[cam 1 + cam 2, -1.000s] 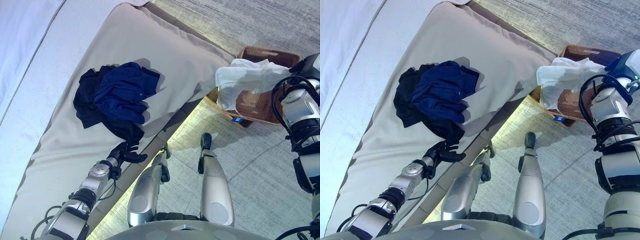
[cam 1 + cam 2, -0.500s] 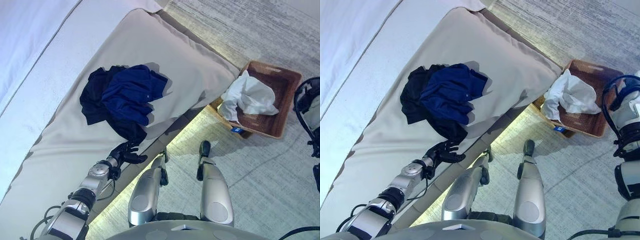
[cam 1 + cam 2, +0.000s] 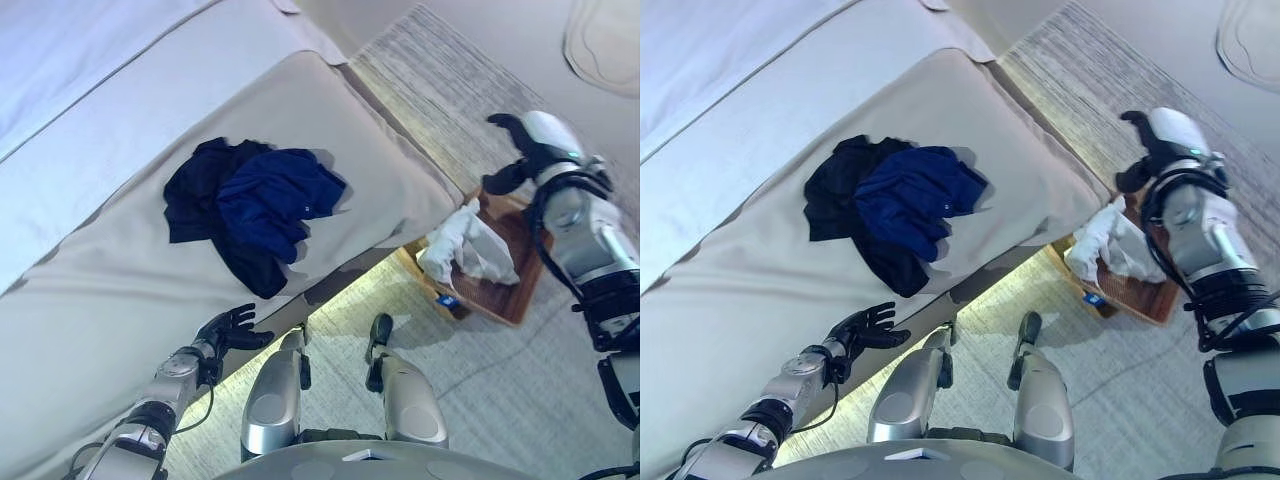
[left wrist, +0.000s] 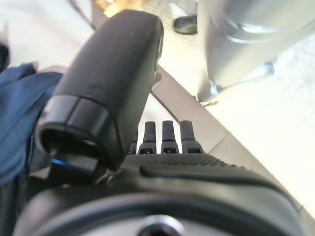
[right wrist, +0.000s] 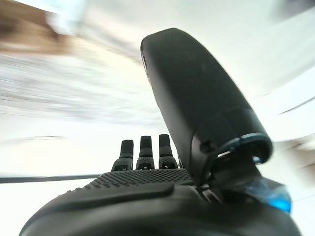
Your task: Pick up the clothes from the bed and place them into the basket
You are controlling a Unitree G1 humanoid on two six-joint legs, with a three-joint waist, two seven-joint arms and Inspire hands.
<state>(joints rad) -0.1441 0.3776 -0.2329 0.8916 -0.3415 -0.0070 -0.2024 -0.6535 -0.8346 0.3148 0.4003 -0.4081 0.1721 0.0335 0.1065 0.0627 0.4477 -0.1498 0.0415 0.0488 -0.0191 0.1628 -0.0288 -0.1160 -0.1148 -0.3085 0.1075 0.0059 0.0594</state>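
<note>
A dark blue garment [image 3: 272, 197] lies on a black garment [image 3: 203, 195] in a heap on the beige bed cover [image 3: 120, 290]. A white garment [image 3: 462, 248] lies in the brown woven basket [image 3: 517, 290] on the floor at the bed's foot. My left hand [image 3: 226, 329] is open and empty at the bed's near edge, just below the heap. It also shows in the left wrist view [image 4: 165, 142]. My right hand [image 3: 512, 150] is open and empty, raised above the basket. Its straight fingers show in the right wrist view [image 5: 142, 152].
A grey striped rug [image 3: 440, 110] covers the floor around the basket. A white sheet [image 3: 90, 60] lies on the bed's far side. A pale round object [image 3: 605, 40] sits on the floor at the far right.
The white garment has left my right hand and now lies in the basket. My right hand has risen above the basket, open. The camera has shifted.
</note>
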